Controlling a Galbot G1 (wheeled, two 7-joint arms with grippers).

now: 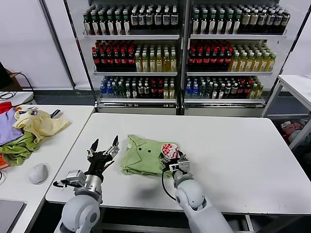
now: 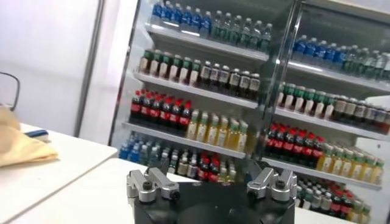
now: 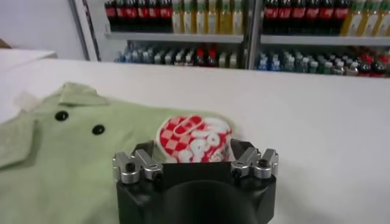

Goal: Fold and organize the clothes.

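While the light green shirt [image 1: 146,155] lies folded into a compact bundle on the near part of the white table [image 1: 233,145], both arms reach in from the near edge. Its collar sits at the far left of the bundle, two dark buttons show below it, and the red-and-white patch [image 1: 169,148] faces up at the bundle's right end.

From the head camera, the right gripper [image 1: 174,160] is at the near right corner of the shirt, right beside the patch. Its own wrist camera shows the patch [image 3: 194,139] just beyond the gripper [image 3: 195,159], and the fingers are spread, not pinching the cloth.

Just left of the shirt, the left gripper [image 1: 104,148] is held above the table, apart from the cloth. Its two dark fingers [image 1: 94,145] are spread wide and point toward the far side, with nothing between them.

On a second table at the left lie a pale yellow garment [image 1: 40,124], a purple cloth [image 1: 7,128] and a darker green cloth [image 1: 18,149], with a grey mouse [image 1: 38,173] nearer the edge. Shelves of bottles [image 1: 184,53] stand across the far side.
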